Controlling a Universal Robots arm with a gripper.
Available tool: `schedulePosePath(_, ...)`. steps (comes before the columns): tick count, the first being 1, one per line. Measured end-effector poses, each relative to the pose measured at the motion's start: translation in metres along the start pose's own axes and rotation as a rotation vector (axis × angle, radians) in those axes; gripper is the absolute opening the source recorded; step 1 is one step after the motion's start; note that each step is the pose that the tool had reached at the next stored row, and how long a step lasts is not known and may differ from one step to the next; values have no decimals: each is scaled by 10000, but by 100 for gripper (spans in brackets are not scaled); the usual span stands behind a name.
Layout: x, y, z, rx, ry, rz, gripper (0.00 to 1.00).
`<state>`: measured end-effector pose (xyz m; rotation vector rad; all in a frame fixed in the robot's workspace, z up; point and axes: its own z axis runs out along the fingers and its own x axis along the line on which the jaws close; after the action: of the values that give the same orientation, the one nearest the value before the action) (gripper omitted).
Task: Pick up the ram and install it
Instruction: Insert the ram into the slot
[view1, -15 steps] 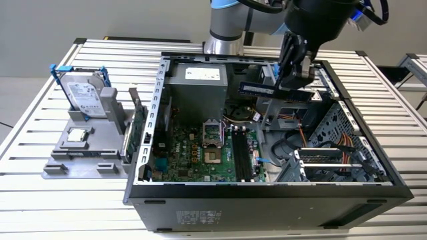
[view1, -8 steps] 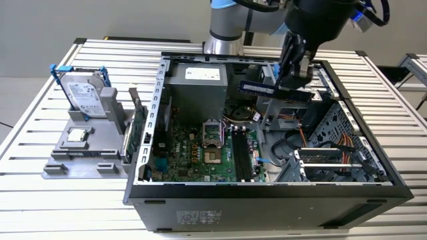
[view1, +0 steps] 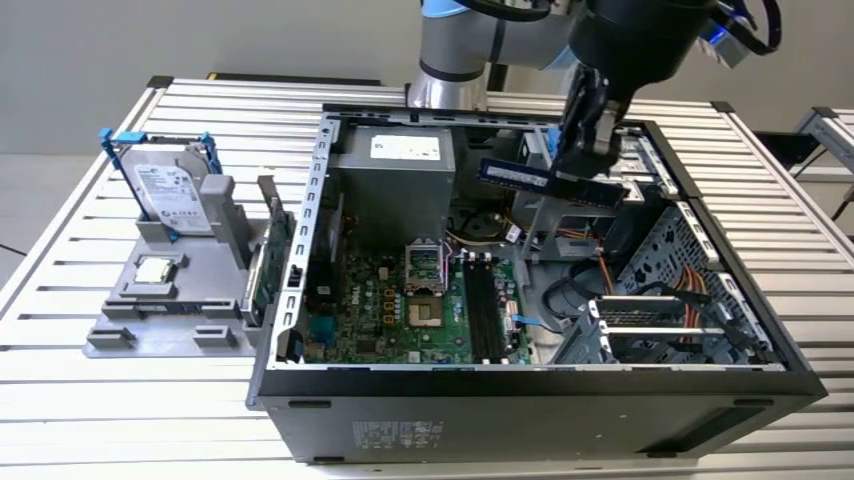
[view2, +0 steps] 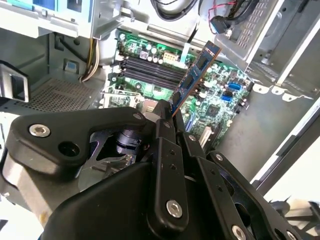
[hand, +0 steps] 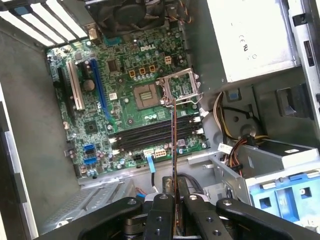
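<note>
Ram picked up, not yet seated
The pincer (hand: 174, 202) is clenched on the ram (hand: 173, 150), holding it in the air above the memory slots (hand: 150, 135) on the green board (hand: 125, 107) in the open case (view1: 534, 400); installing is left

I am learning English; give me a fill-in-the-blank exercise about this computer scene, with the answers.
The gripper is ____ on the ram.
The ram hangs ____ the open computer case.
The hard drive stands on the exterior view's ____.
The memory slots are ____.
Missing words: shut, above, left, empty.
</note>
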<state>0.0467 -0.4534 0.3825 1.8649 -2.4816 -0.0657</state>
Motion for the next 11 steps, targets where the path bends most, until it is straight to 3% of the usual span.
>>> schedulePosePath(11,0,1,0,-3,-45,809,0)
